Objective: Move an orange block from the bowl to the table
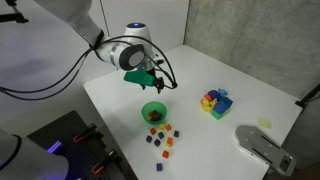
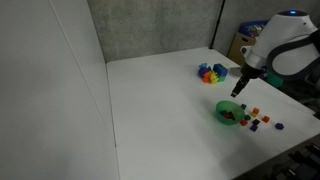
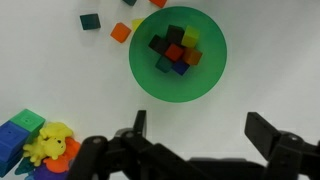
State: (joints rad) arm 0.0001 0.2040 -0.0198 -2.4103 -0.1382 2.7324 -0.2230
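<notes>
The green bowl (image 3: 178,52) sits on the white table (image 3: 270,70) and holds several tiny cubes, among them an orange-red one (image 3: 174,52). It also shows in both exterior views (image 1: 153,112) (image 2: 229,112). My gripper (image 3: 200,128) is open and empty, with its fingers spread over bare table just short of the bowl. In both exterior views the gripper (image 1: 152,82) (image 2: 238,88) hangs above the bowl, clear of it.
Loose tiny cubes lie on the table beside the bowl (image 1: 162,137) (image 3: 121,31). A cluster of larger blue and green blocks and yellow and orange-red toy animals stands nearby. A grey oblong device (image 1: 262,146) lies at the table's corner.
</notes>
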